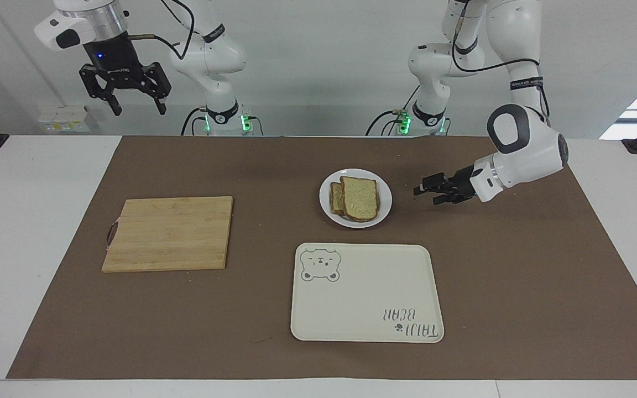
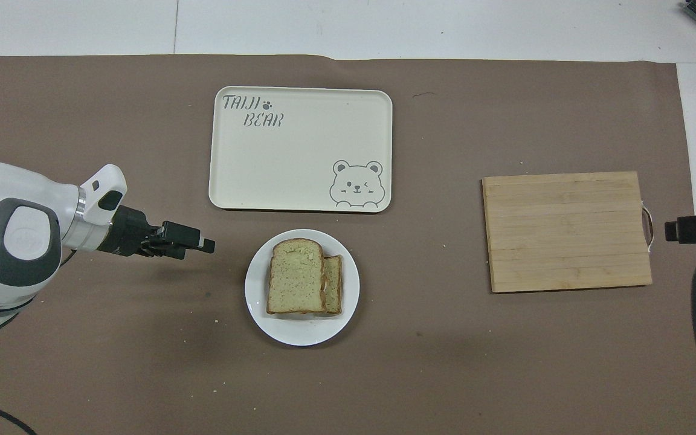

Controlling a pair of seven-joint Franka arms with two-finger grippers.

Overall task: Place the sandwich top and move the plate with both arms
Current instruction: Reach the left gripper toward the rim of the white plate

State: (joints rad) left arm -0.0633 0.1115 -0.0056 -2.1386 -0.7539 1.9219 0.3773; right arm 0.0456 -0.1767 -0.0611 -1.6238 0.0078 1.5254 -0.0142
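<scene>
Brown-matted worktop (image 1: 517,287), bearing all else. Cream bear tray (image 1: 366,293) at the edge farthest from the robots. Wooden cutting board (image 1: 168,233) toward the right arm's end. Small white plate (image 1: 385,200) lying between tray and robots, just beside the tray, carrying the sandwich top (image 1: 359,198) laid over a second slice (offset, its edge peeking out). Left hand (image 1: 424,188) low over the mat near the plate, apart from it, pointing sideways at it; grip impossible to tell. Right hand (image 1: 124,94) raised high, waiting, fingers spread, grasping nothing.
</scene>
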